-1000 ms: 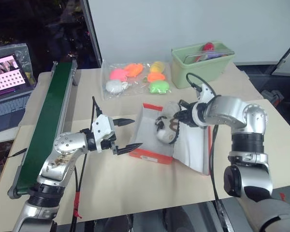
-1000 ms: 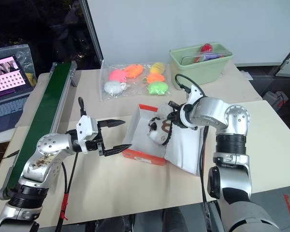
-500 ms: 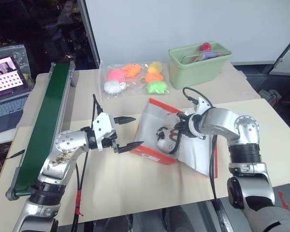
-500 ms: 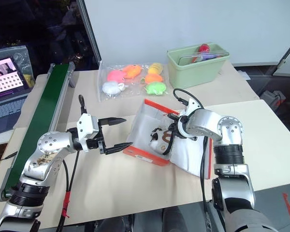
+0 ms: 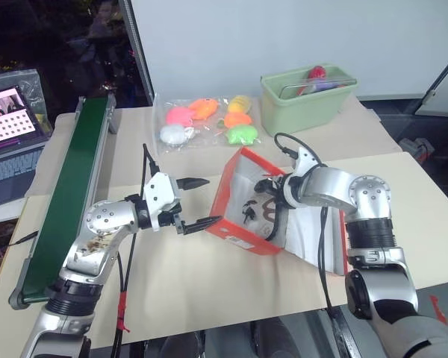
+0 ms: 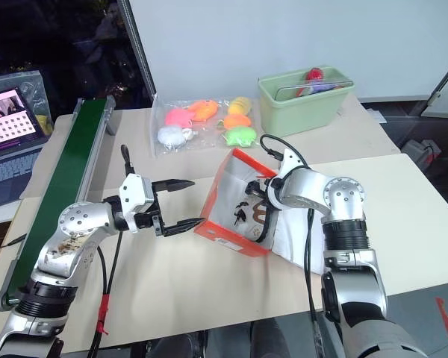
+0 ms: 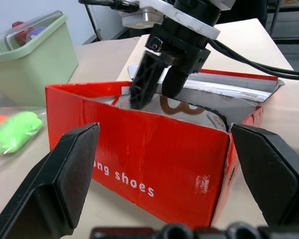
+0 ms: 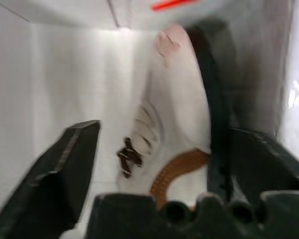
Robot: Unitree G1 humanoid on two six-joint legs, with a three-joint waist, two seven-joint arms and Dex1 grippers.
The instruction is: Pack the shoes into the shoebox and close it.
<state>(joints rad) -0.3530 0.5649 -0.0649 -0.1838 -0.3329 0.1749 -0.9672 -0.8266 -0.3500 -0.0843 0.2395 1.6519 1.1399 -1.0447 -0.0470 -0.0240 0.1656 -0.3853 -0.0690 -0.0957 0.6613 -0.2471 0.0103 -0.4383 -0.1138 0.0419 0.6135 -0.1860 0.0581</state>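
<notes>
Right gripper (image 6: 263, 195) down inside the shoebox (image 6: 225, 233), fingers spread wide around a white sneaker (image 8: 177, 104) and clamped on nothing, going by the right wrist view. Left gripper (image 5: 198, 201) hovering just beside the box's near red wall, fingers (image 7: 65, 174) parted to full width, level, empty, framing that wall in its own wrist view.

Shoebox tipped up on the beige table (image 5: 209, 291), between the two arms, open mouth facing the right arm, white inner faces showing, lid (image 5: 313, 235) lying flat toward the right arm's side. Sneaker resting inside against the white floor of the box, dark laces and a brown marking visible.

Packing step underway, by the look of it: one shoe lodged in the box and let go. Next move likely calls for drawing the right gripper clear without dragging the shoe out, steadying or levelling the box with the left, then fetching whatever is left of the pair before folding the lid over.

Hard to make out: whether one shoe or both sit inside, with the box wall and the right gripper blocking the interior from the head views. Second sneaker not identifiable. Lid hinge partly covered by the right arm. Green tub (image 5: 306, 101) and bag of bright toys (image 5: 205, 119) well apart, behind.
</notes>
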